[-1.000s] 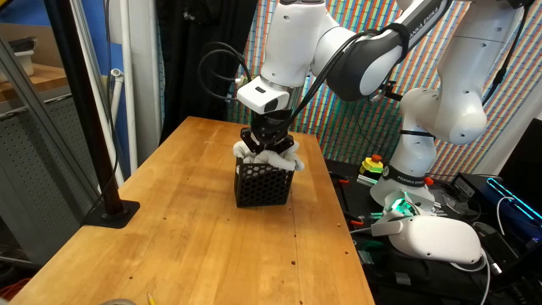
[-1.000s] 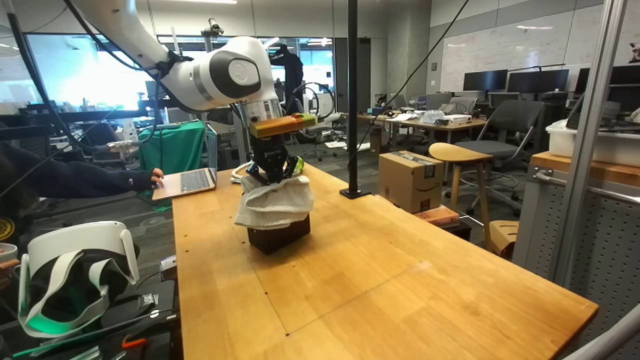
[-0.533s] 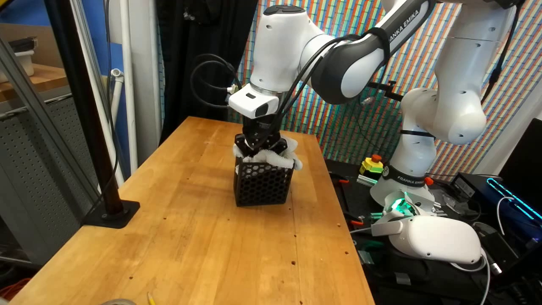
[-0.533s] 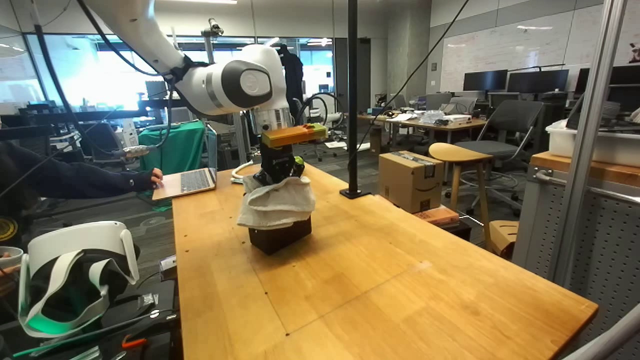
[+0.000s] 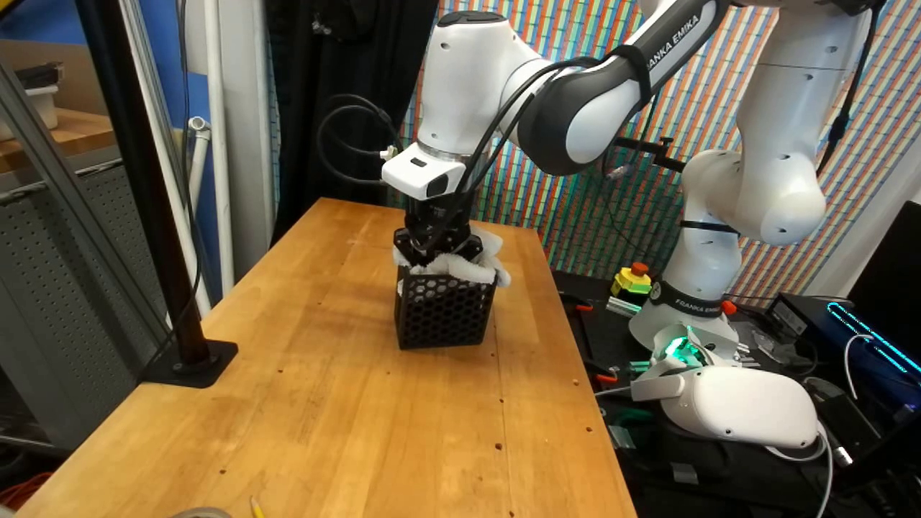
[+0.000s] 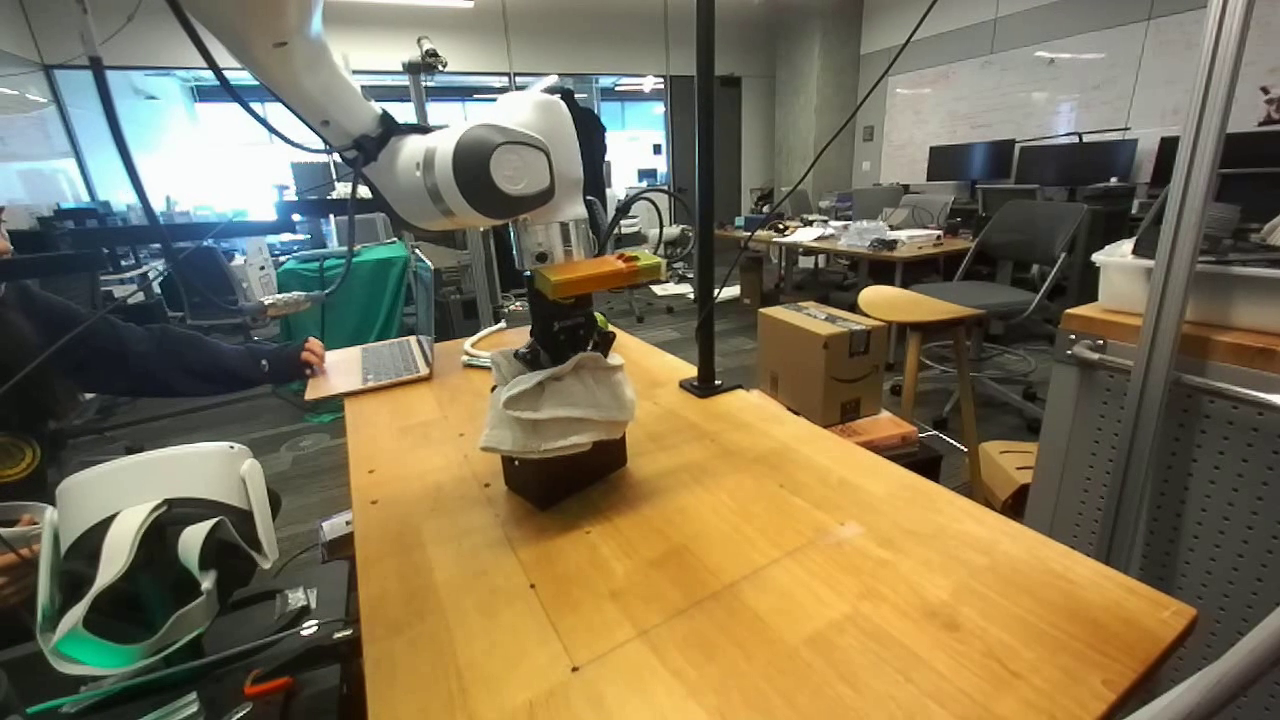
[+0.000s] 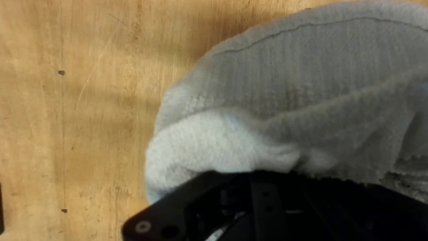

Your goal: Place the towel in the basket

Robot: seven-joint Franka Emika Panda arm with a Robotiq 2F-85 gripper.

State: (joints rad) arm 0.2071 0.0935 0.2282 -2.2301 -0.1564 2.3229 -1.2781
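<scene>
gripper [image 5: 437, 252] and basket [image 5: 444, 314] had edged toward nine o'clock in an exterior view. the jaws were clenched, tips hidden by the towel [image 5: 466, 270], which sat partly inside the basket, spilling over its rim. bare table [image 5: 374, 432] stretched toward six and nine; a side edge lay nearer, toward three.

Cannot see the gripper's [image 5: 439, 250] fingertips, hidden by the towel [image 7: 284, 77], nor the basket's [image 5: 445, 314] floor; lose the cropped towel at three o'clock in the wrist view.
</scene>
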